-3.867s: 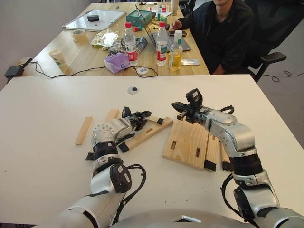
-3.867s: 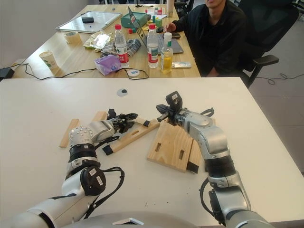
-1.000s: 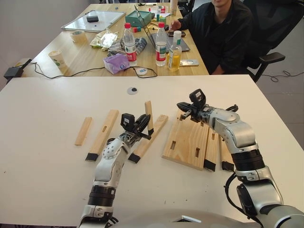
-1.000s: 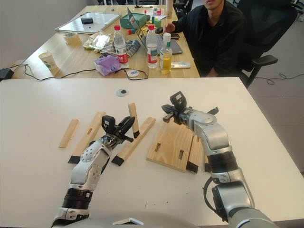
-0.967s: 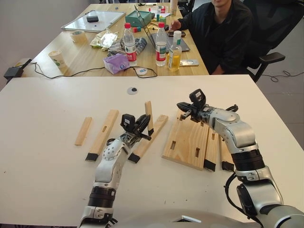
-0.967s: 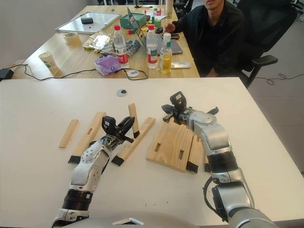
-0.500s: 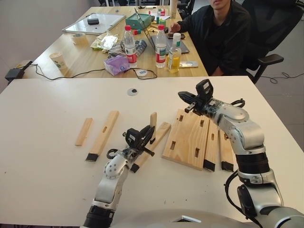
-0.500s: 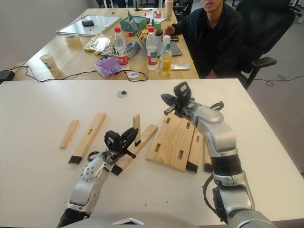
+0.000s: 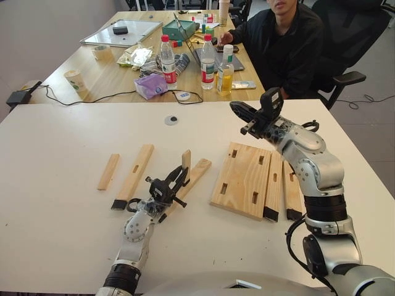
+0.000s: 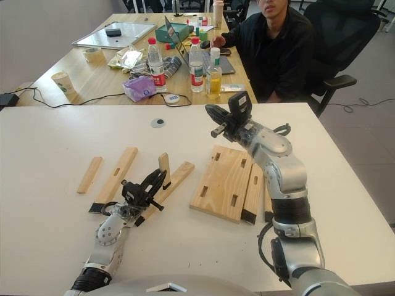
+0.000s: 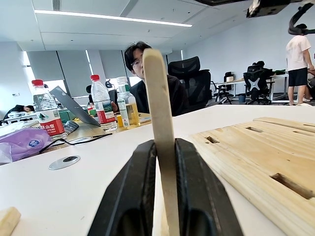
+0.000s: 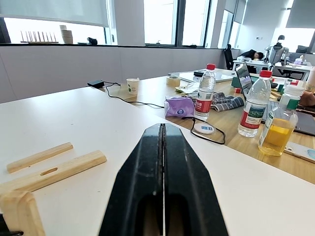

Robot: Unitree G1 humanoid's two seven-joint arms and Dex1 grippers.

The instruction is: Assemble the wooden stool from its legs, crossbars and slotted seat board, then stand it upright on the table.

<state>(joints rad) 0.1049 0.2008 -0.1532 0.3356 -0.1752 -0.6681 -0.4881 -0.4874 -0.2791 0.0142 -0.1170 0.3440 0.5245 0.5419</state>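
Beside the seat board (image 9: 247, 179), left gripper (image 11: 165, 147) pinches a likely light, stiff crossbar (image 11: 155, 93) low; right gripper (image 12: 163, 132) closed, empty.

Stereo head pair looking down on one table (image 9: 55, 142), wrist cameras low, close

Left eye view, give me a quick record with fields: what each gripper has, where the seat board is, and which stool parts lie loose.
left gripper: fingers shut on crossbar, held upright low over the table
right gripper: fingers shut, empty, raised near the seat board's far edge
seat board: flat on the table, slots showing
right of board: leg pair, side by side
left of board: short bar, slotted leg, near leg by the left gripper
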